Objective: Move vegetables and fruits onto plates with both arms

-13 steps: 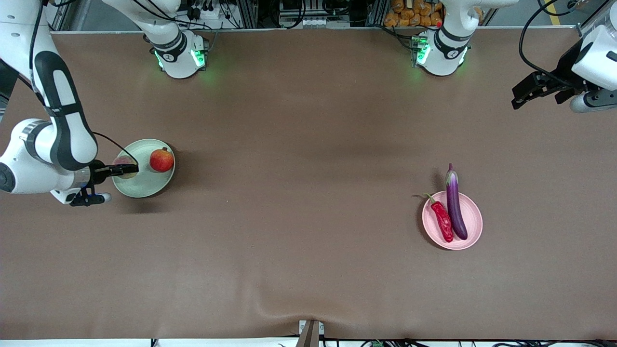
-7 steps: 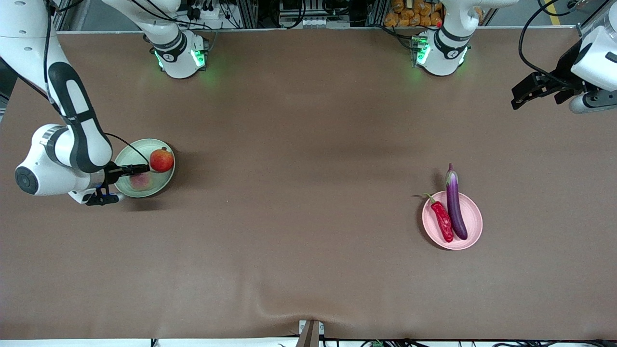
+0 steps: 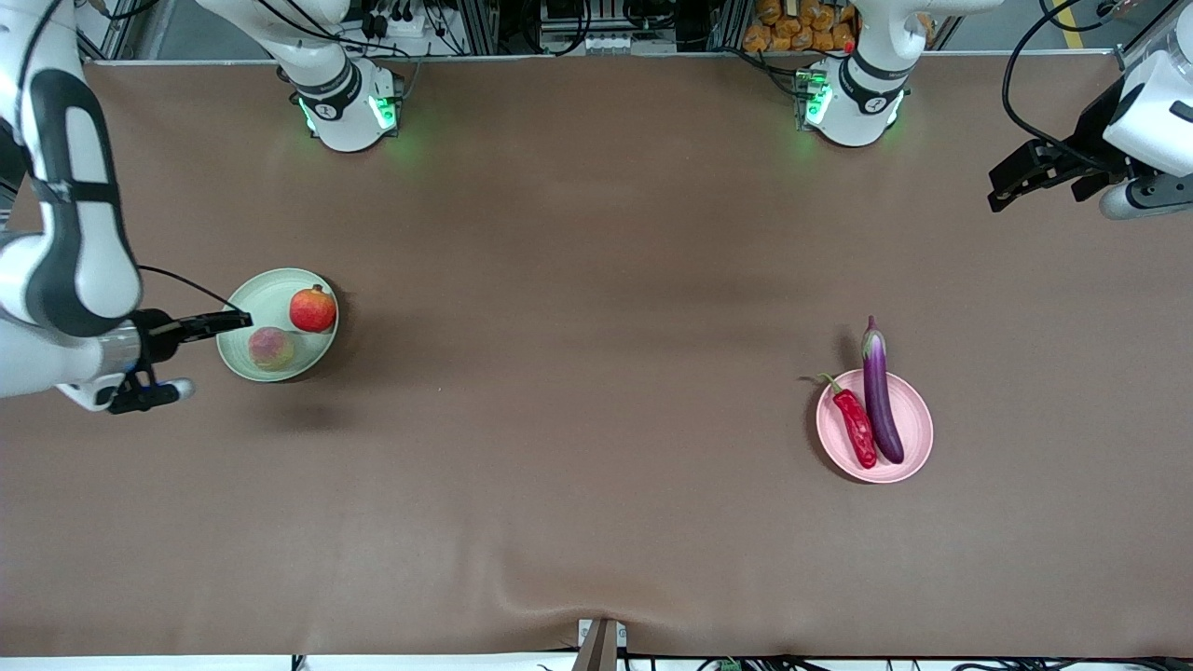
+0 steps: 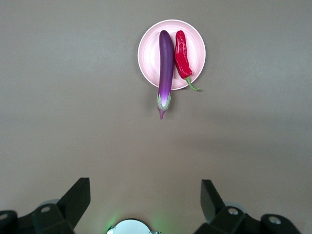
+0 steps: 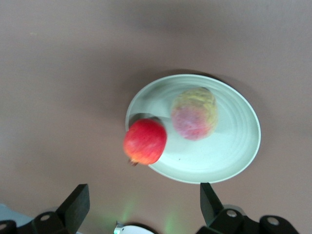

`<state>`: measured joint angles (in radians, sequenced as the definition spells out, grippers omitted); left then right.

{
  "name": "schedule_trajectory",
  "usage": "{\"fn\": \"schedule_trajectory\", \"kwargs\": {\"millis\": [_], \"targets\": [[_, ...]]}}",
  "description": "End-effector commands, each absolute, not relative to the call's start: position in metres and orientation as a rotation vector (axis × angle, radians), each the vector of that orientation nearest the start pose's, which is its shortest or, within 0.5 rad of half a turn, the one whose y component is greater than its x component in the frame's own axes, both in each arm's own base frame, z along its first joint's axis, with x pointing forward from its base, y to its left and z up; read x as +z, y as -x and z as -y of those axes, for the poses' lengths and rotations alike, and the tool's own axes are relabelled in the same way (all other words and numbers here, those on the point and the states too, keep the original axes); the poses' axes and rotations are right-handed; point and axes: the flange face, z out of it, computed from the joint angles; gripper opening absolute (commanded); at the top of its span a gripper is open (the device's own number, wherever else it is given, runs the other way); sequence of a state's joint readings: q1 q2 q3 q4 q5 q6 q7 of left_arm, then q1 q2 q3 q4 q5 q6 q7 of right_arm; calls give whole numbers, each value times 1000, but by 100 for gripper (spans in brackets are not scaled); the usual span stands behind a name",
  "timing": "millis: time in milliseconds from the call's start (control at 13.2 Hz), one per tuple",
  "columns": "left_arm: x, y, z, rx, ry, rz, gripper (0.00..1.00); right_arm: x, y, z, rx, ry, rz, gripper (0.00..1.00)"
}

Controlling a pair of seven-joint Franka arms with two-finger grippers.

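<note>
— Overhead, what fills the scene, and can any lettering be read?

— No writing is legible. A brown table (image 3: 596,373) spans the front view, both arms' green-lit bases along its upper edge. The right arm (image 3: 65,233) bends over its end of the table; the left arm (image 3: 1151,121) waits high at its own end.

— And the plates?

— The pale green plate (image 3: 256,291) sits toward the right arm's end, carrying the red pomegranate (image 3: 312,309) and the peach (image 3: 271,348), the peach nearer the front camera. The pale pink plate (image 3: 918,424) lies toward the left arm's end, nearer the camera. The purple eggplant (image 3: 878,387) lies across it, cap overhanging the rim, just beside the red chili (image 3: 856,427).

— What has changed in the last second?

— The peach was between the right gripper's fingers; now it rests free on the plate. The right gripper (image 3: 224,321) has pulled back to the plate's rim, fingers parted and empty. The left gripper (image 3: 1011,186) has barely moved.

— What do the wrist cameras add?

— The right wrist view shows the peach's yellow-green top and both spread fingers (image 5: 73,204). The left wrist view shows that gripper's fingers (image 4: 75,200) wide apart, holding nothing, looking down on the pink plate.
</note>
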<state>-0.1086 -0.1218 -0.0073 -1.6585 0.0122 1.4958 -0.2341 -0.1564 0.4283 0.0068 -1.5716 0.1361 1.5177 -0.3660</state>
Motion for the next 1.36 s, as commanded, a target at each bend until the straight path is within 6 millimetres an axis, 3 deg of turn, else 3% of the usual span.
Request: {"fn": "schedule_trajectory", "kwargs": {"millis": [0,151,378,681,833,1060,1287], "targets": [[650,-494,58,46,3126,161,100,461,-633,44,509,2820,401,100],[651,-493,58,48,3126,161,100,521,-633,42,488,2822,449,100],[652,-493,60,48,3126,154,100,563,-625,34,444,2852,486,100],[652,-491,63,76,3121,133,100,642,-578,-2,383,2970,544,100],[652,-490,64,79,3123,133,100,647,-559,-4,377,2987,477,100],[661,-490,62,81,3121,133,100,665,-524,-2,234,3038,430,100],[661,-491,63,82,3118,131,100,657,-494,-5,155,3060,423,100]]}}
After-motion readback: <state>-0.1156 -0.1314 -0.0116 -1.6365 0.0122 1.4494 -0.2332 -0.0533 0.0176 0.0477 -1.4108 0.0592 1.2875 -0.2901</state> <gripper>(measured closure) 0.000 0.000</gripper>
